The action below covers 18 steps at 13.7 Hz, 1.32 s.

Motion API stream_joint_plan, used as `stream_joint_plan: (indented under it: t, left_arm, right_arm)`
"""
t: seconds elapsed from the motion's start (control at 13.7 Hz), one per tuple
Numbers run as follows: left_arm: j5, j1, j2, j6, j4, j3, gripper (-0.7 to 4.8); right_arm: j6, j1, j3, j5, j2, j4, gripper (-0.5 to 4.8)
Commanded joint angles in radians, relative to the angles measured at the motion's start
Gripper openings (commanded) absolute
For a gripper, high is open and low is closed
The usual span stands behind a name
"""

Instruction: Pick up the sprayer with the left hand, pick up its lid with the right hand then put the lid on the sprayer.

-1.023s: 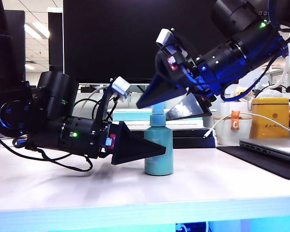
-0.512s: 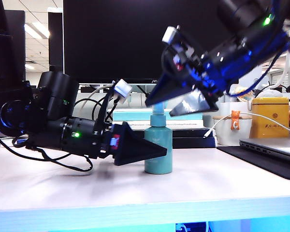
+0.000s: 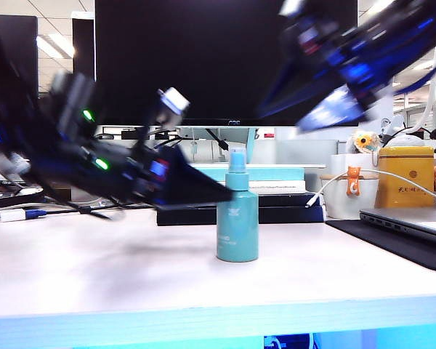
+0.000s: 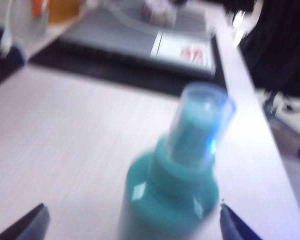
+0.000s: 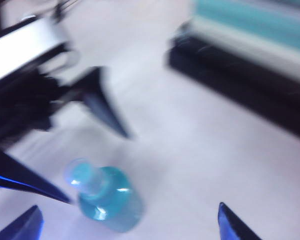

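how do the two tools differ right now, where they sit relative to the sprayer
The left tool hangs low beside the small teal plastic sprayer bottle, level with its shoulder. The right tool hangs high, above and to the right of the clear cap on the nozzle. The left points roughly level; the right slants downward. Both are open, empty and clear of the bottle.

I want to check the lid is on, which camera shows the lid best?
Left wrist view: the lid shows large, seated over the sprayer nozzle. Exterior view shows it small; right wrist view shows it blurred from above.

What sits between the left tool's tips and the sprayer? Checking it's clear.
Nothing: exterior view shows the open left tool just left of the capped sprayer, apart.
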Motion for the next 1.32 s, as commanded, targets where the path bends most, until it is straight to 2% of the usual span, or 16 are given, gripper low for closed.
stream_joint_plan:
  t: [0.07, 0.15, 0.29, 0.37, 0.58, 0.73, 0.8, 0.88, 0.95, 1.1, 1.17, 1.24, 1.32]
  left_arm:
    - [-0.222, 0.012, -0.194, 0.285, -0.453, 0.001, 4.79]
    - [-0.309, 0.012, -0.242, 0.29, -0.512, 0.001, 4.79]
    - [-0.555, 0.021, -0.379, 0.256, -0.565, -0.013, 4.79]
    - [-0.604, 0.043, -0.47, 0.188, -0.566, -0.024, 4.79]
    - [-0.589, 0.105, -0.613, 0.095, -0.523, -0.071, 4.79]
    - [-0.589, 0.158, -0.719, 0.07, -0.422, -0.151, 4.79]
    - [-0.568, 0.227, -0.802, 0.003, -0.336, -0.233, 4.79]
    - [-0.505, 0.329, -0.893, -0.084, -0.267, -0.337, 4.79]
    - [-0.434, 0.452, -0.974, -0.156, -0.182, -0.442, 4.79]
    - [-0.386, 0.569, -1.047, -0.259, -0.099, -0.516, 4.79]
    - [-0.339, 0.628, -1.091, -0.287, -0.098, -0.535, 4.67]
    - [-0.327, 0.647, -1.13, -0.294, -0.098, -0.554, 4.25]
    - [-0.332, 0.65, -1.18, -0.301, -0.095, -0.58, 4.13]
  right_arm:
    - [0.029, -0.105, 0.003, 0.022, -0.115, -0.015, 4.79]
    - [0.037, -0.13, 0.003, 0.047, -0.132, -0.012, 4.79]
    - [0.097, -0.182, -0.014, 0.107, -0.169, 0.061, 4.79]
    - [0.157, -0.202, -0.054, 0.124, -0.191, 0.176, 4.79]
    - [0.195, -0.204, -0.15, 0.206, -0.244, 0.34, 4.79]
    - [0.207, -0.204, -0.242, 0.273, -0.291, 0.442, 4.79]
    - [0.232, -0.204, -0.317, 0.306, -0.326, 0.504, 4.79]
    - [0.281, -0.204, -0.416, 0.34, -0.374, 0.6, 4.1]
    - [0.295, -0.204, -0.513, 0.339, -0.425, 0.712, 2.9]
    - [0.299, -0.204, -0.595, 0.36, -0.482, 0.78, 2.23]
    - [0.298, -0.203, -0.642, 0.367, -0.537, 0.8, 1.33]
    - [0.281, -0.201, -0.671, 0.385, -0.593, 0.832, 1.01]
    - [0.251, -0.201, -0.686, 0.478, -0.687, 0.824, 0.72]
